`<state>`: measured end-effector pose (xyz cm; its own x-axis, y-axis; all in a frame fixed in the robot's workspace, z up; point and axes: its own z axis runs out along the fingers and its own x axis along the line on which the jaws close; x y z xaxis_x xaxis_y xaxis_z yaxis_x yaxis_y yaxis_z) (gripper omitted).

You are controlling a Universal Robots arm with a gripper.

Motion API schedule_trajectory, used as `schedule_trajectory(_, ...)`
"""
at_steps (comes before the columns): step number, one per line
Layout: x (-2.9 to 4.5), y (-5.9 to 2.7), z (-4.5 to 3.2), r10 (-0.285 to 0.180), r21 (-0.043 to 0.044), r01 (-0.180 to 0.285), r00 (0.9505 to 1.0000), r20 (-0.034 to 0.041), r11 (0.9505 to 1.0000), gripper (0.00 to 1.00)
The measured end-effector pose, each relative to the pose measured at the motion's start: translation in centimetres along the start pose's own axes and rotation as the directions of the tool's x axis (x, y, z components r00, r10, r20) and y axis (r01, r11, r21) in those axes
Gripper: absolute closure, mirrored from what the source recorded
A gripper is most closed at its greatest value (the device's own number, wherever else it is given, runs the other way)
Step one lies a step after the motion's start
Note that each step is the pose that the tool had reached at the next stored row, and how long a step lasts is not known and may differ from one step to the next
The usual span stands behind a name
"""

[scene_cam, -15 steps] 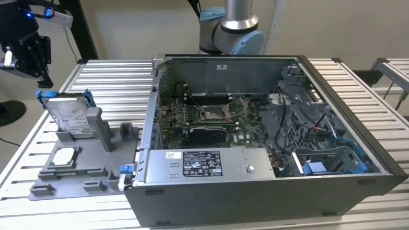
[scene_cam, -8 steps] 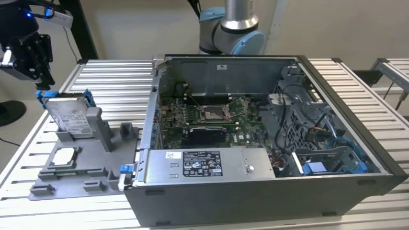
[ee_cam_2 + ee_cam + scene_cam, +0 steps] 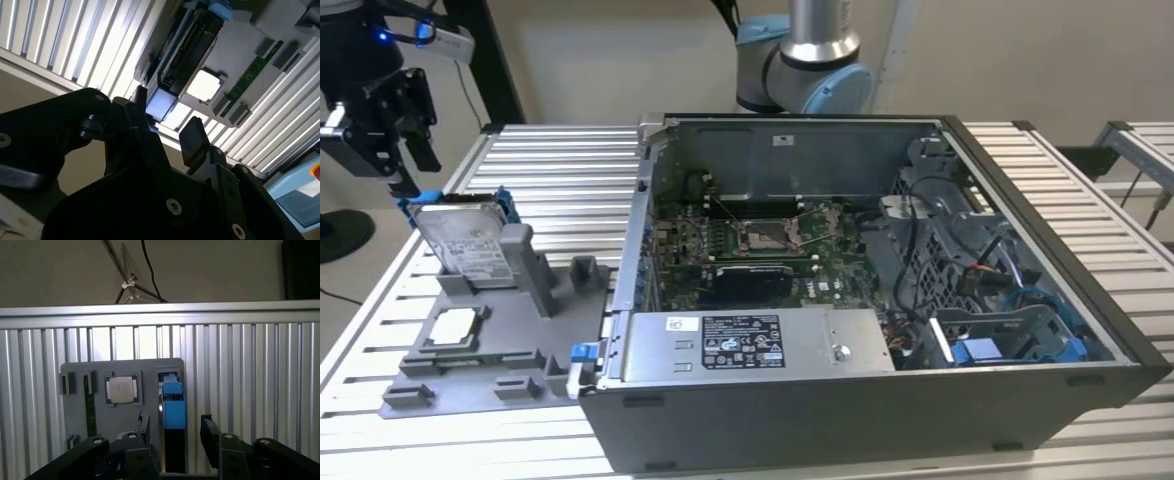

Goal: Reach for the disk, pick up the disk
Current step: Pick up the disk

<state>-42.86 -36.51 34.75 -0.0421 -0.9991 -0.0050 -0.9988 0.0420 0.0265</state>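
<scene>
Disk (image 3: pixel 464 240) standing on edge and leaning back a little, silver face and white label towards the camera, bright blue frame around it. It sits in a slot of a grey holder (image 3: pixel 520 330) at the exterior view's left. In the first wrist view its blue frame (image 3: pixel 173 405) is seen edge-on.

The end effector (image 3: pixel 407 160) hangs just above the disk's upper end. Its black fingers (image 3: pixel 207 426) are spread apart and hold nothing. In the first wrist view one finger lies to either side of the blue frame, with a gap showing on both sides. In the second wrist view the end effector (image 3: pixel 167 117) is likewise spread, with the disk (image 3: pixel 186 52) beyond it.

A small square silver chip (image 3: pixel 454 327) lies flat in a pocket of the same holder, beside the disk's slot, and a green memory strip (image 3: pixel 90 410) lies next to the chip. The holder rests on a slatted metal counter (image 3: pixel 547 170). To the exterior view's right stands an open computer case (image 3: pixel 854 410) with a grey labelled power-supply box (image 3: pixel 747 345) at its near edge. The arm's base (image 3: pixel 801 60) rises behind the case.
</scene>
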Motion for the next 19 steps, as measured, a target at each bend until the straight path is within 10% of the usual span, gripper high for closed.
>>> schedule_trajectory(19,0.1,-0.42,3.2,-0.024,-0.0005,0.024,0.9997,-0.0018,0.9997,0.0)
